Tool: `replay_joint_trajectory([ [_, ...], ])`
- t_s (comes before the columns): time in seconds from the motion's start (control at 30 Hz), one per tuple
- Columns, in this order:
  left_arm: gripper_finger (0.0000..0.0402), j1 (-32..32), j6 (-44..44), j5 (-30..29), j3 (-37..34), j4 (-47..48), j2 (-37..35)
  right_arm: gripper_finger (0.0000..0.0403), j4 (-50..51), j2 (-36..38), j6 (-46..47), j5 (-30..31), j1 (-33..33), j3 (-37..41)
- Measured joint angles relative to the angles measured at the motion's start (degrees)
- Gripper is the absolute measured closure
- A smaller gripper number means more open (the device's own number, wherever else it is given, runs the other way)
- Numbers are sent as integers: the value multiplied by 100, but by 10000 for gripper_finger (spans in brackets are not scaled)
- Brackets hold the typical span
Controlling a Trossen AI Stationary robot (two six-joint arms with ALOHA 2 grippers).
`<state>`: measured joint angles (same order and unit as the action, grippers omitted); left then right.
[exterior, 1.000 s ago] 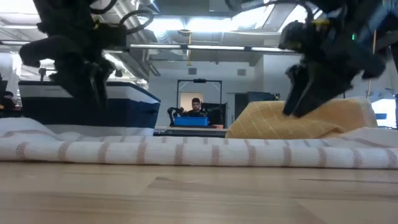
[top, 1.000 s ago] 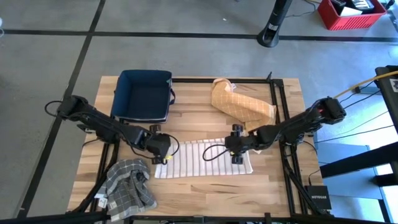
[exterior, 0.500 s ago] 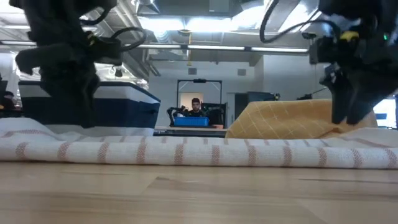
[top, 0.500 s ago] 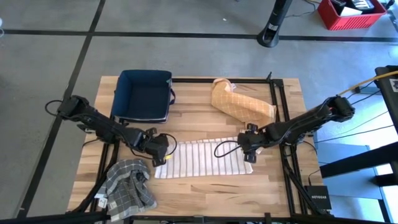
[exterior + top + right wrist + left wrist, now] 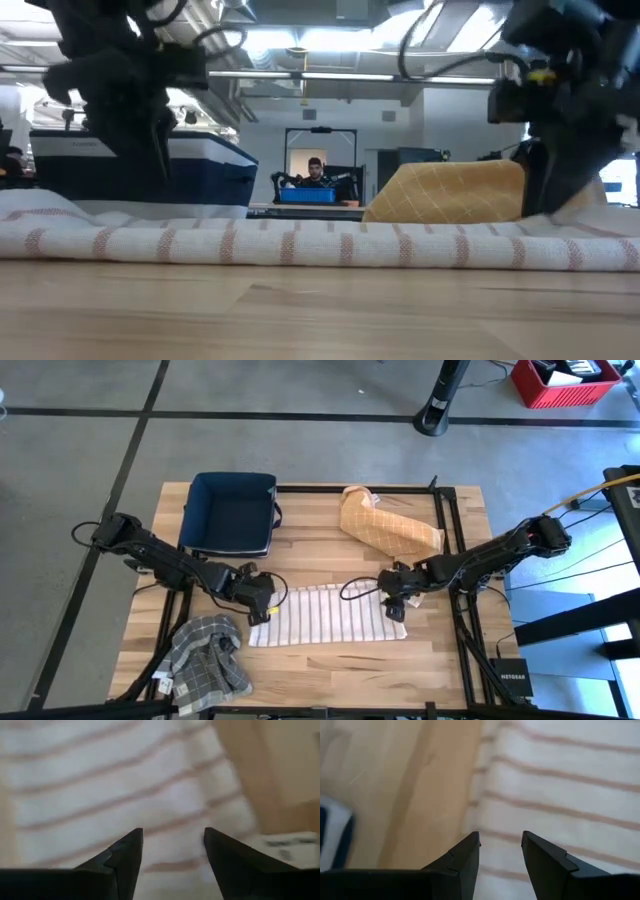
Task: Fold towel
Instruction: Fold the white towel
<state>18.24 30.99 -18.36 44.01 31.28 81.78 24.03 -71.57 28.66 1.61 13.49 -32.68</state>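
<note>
A white towel with thin reddish stripes (image 5: 325,615) lies flat on the table, long side running left to right; in the low view the towel (image 5: 300,240) shows as a low band. My left gripper (image 5: 268,602) is open over the towel's left edge near its far corner; in the left wrist view the left gripper (image 5: 500,837) stands over the towel (image 5: 560,785) beside bare wood. My right gripper (image 5: 393,600) is open over the towel's right end; the right wrist view shows the right gripper (image 5: 172,837) above the striped towel (image 5: 100,785). I cannot tell whether either touches the cloth.
A dark blue bin (image 5: 232,512) sits at the far left of the table. A yellow checked cloth (image 5: 388,525) lies bunched at the far right, behind the right arm. A grey checked cloth (image 5: 205,655) is crumpled at the near left corner. A person (image 5: 315,170) sits in the room beyond.
My right gripper has moved toward the table's right edge, from over the towel's middle-right to its right end, and has tipped from slanting to pointing more straight down. The towel has stayed flat where it was.
</note>
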Motion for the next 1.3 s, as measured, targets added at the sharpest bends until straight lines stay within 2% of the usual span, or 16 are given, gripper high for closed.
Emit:
replay_joint_trajectory([
  [0.1,261,-87,311,57,-201,-35,20,187,-332,-1,636,-223,204,-134],
  [0.2,261,-99,585,427,-393,-39,20,187,-819,-236,990,89,503,-136],
  [0.4,261,127,1202,928,-529,-145,20,187,-332,-1054,1124,733,570,-130],
  [0.53,260,298,1253,1366,-526,-709,96,187,-483,-1403,295,1291,252,-162],
  [0.63,260,444,1298,1694,-529,-1126,324,187,-857,-1471,-716,1837,-128,-152],
  [0.77,260,612,1380,2037,-506,-1868,729,187,-1612,-1506,-2161,2241,-676,-120],
  [0.9,261,619,1359,2358,-453,-2521,953,187,-2001,-1495,-2881,2103,-1052,-350],
  [1.0,260,566,1321,2760,-212,-2504,933,187,-1515,-1435,-2854,1893,-1094,-834],
  [1.1,260,564,1229,3146,99,-1981,711,187,-539,-1343,-2358,1308,-995,-1380],
  [1.17,260,584,1151,3027,186,-1263,626,187,-65,-1335,-1820,721,-862,-1555],
  [1.2,260,584,1045,2750,190,-924,594,187,5,-1335,-1542,441,-783,-1559],
  [1.3,260,577,832,1149,178,-527,563,187,-156,-1395,-810,139,-421,-1349],
])
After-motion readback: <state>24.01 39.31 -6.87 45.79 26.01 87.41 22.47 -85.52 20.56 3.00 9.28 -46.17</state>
